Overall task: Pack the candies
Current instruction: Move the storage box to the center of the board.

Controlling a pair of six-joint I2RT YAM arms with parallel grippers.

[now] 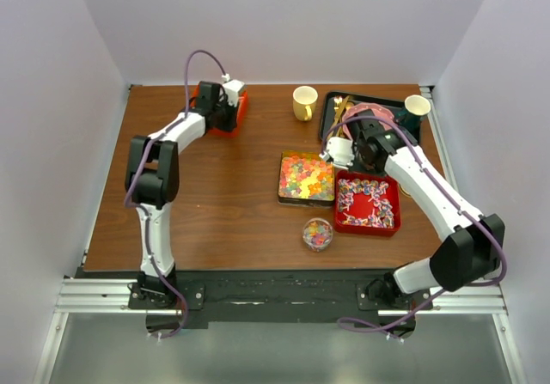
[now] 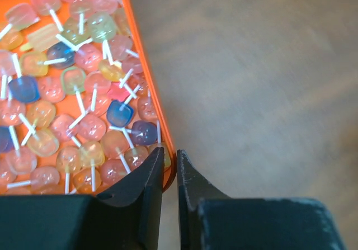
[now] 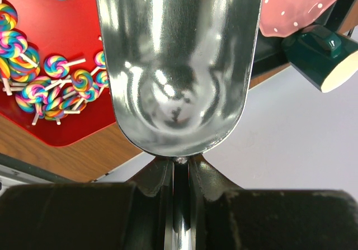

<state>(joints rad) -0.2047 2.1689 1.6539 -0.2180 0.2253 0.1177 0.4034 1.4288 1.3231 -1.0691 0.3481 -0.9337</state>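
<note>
Orange, pink and blue candies on sticks (image 2: pixel 84 93) fill an orange tray (image 2: pixel 146 71) at the table's far left (image 1: pixel 241 109). My left gripper (image 2: pixel 170 163) is shut on that tray's near corner rim, one finger inside and one outside. Glossy gummies (image 1: pixel 306 178) lie in a square tin at mid table. Swirl lollipops (image 1: pixel 368 202) lie in a red tray (image 3: pixel 56 32). My right gripper (image 3: pixel 180 163) is shut on the handle of an empty metal scoop (image 3: pixel 179 65), held beside the red tray.
A small glass bowl (image 1: pixel 317 234) with mixed sweets stands in front of the gummies tin. At the back stand a yellow mug (image 1: pixel 304 102) and a black tray (image 1: pixel 329 118) with a pink dotted plate (image 3: pixel 296 4) and a teal cup (image 3: pixel 327 60).
</note>
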